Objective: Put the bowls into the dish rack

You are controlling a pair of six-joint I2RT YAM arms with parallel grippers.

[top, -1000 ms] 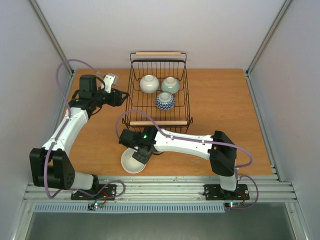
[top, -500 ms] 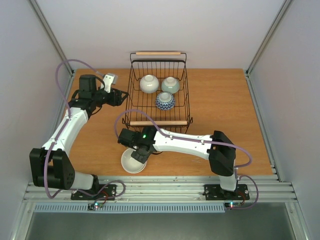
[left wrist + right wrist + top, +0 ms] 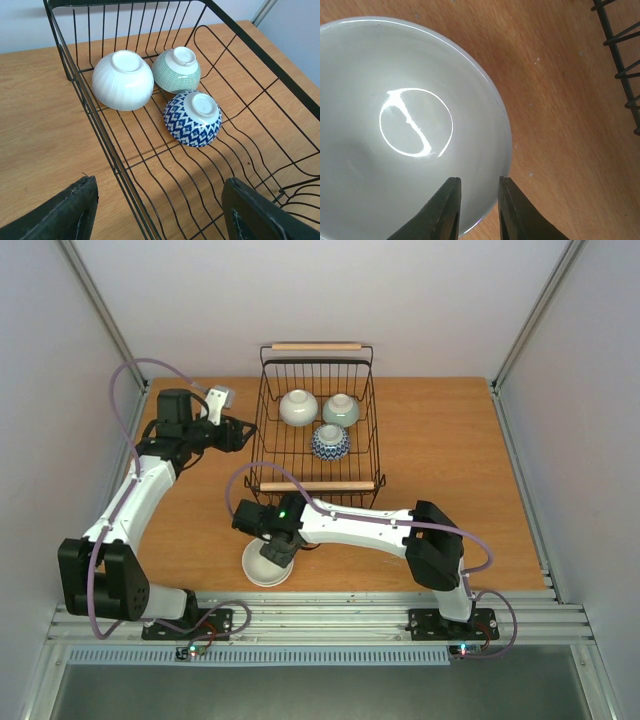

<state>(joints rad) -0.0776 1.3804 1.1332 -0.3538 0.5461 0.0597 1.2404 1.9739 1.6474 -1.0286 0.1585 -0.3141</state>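
Observation:
A cream-white bowl (image 3: 260, 566) sits upright on the table near the front edge; it fills the right wrist view (image 3: 395, 125). My right gripper (image 3: 274, 552) (image 3: 477, 182) hangs over its right rim, jaws narrowly open, one finger over the inside and one at the rim. The black wire dish rack (image 3: 265, 425) holds three upturned bowls: white (image 3: 122, 80), pale green (image 3: 176, 70) and blue-and-white (image 3: 192, 118). My left gripper (image 3: 243, 433) (image 3: 160, 210) is open and empty above the rack's left wall (image 3: 100, 130).
The rack's near wooden handle (image 3: 316, 485) lies just behind my right wrist. Its wire corner shows at the top right of the right wrist view (image 3: 620, 50). A purple cable loops above each arm. Bare wood lies right of the rack.
My right gripper has shifted slightly left and further over the cream-white bowl. The left arm has hardly moved.

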